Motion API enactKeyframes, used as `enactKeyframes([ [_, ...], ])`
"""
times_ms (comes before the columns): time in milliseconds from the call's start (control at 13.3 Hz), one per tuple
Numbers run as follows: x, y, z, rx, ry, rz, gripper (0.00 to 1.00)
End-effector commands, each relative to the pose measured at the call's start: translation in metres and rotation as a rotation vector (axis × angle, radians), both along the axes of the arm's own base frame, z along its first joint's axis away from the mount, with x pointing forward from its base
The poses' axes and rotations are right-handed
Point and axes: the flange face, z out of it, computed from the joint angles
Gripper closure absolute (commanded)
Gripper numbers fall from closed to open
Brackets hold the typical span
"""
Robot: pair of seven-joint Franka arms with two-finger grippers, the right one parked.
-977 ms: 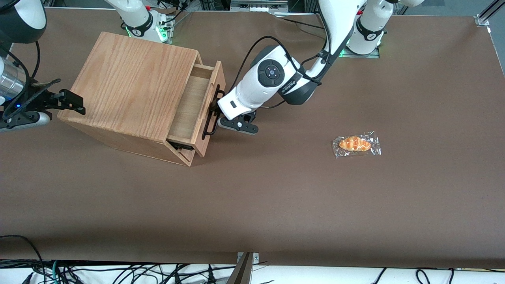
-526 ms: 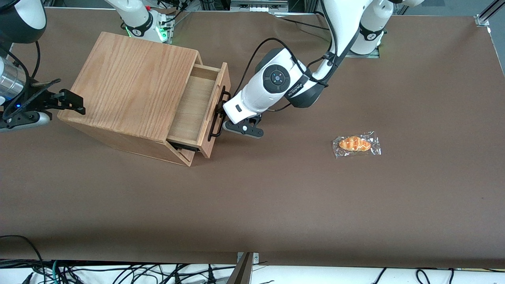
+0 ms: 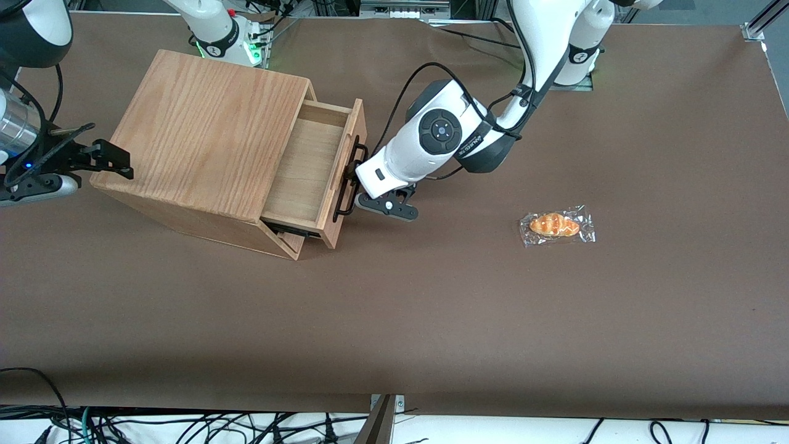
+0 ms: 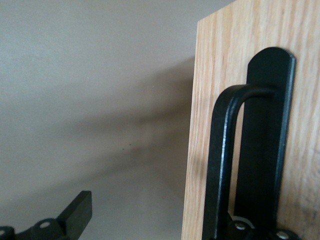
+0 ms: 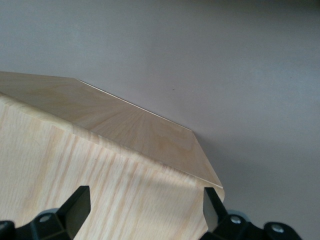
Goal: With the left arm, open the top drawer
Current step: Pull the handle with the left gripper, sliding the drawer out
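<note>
One drawer [image 3: 311, 172] pulled partly out of one wooden box [image 3: 203, 132]; gripper [image 3: 355, 185] at its 3 o'clock, jaws spread wide, one finger hooked inside the handle [image 4: 225, 165]. One wrapped bread [image 3: 556, 225] on desk [image 3: 431, 320].

Robotics lab test bench

White robot arms [image 3: 542, 43] bolted onto a desk [image 3: 431, 308] covered in brown sheeting, aluminium framing [image 3: 761, 18] and loose cables [image 3: 185, 425] along its edges, well apart from the claw [image 3: 360, 188].
</note>
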Motion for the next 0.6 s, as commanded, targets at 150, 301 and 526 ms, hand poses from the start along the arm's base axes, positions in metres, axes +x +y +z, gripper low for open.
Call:
enactKeyframes([
  [150, 0.024, 0.034, 0.008, 0.032, -0.01, -0.02, 0.0],
  [301, 0.027, 0.038, 0.007, 0.034, -0.009, -0.029, 0.0],
  [526, 0.031, 0.044, 0.006, 0.037, -0.002, -0.028, 0.0],
])
